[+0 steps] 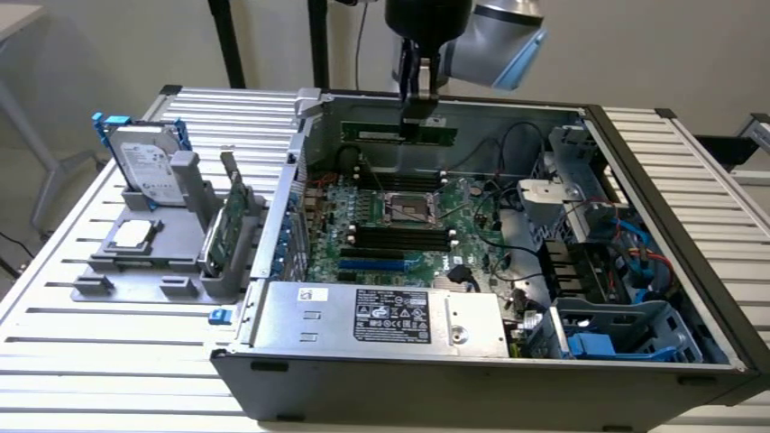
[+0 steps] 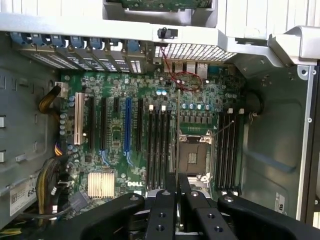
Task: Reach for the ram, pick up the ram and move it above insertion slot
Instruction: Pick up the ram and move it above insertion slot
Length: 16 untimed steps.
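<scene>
In the exterior view, upper middle of the frame, I have the fingers [image 1: 420, 115] pinching the ram [image 1: 399, 133] by its top edge; the stick hangs level above the open case [image 1: 673, 234], its long axis running across the frame, with the dark slots [image 1: 391, 238] lower in the frame, below it. In the wrist view the fingers [image 2: 178, 192] sit pressed close at bottom center on the ram [image 2: 178, 150] seen edge-on, its line parallel to the slots [image 2: 159, 147] just beside it.

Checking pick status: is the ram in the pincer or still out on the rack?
In the pincer: the ram hangs level from it, lifted over the open computer case, above the motherboard.
</scene>
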Each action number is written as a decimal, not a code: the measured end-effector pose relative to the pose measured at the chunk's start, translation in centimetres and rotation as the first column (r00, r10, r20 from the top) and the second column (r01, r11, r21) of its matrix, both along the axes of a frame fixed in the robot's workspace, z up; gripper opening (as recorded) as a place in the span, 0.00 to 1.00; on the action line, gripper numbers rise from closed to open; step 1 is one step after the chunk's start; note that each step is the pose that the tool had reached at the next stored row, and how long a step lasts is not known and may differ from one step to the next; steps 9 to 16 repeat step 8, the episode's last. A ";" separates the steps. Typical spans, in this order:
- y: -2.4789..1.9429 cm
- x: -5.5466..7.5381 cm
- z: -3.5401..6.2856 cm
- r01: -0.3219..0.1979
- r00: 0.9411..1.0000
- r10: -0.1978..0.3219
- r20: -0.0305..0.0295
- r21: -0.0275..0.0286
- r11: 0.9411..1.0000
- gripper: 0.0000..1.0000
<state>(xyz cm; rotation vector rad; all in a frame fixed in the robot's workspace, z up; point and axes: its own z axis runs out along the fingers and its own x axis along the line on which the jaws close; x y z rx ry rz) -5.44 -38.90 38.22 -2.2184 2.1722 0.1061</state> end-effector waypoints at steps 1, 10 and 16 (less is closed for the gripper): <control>0.03 0.1 0.00 0.000 1.000 0.000 0.000 0.000 1.000 0.13; 0.04 0.1 0.00 0.000 1.000 0.000 0.000 0.000 1.000 0.13; 0.04 0.1 0.00 0.000 1.000 0.000 0.000 0.000 1.000 0.13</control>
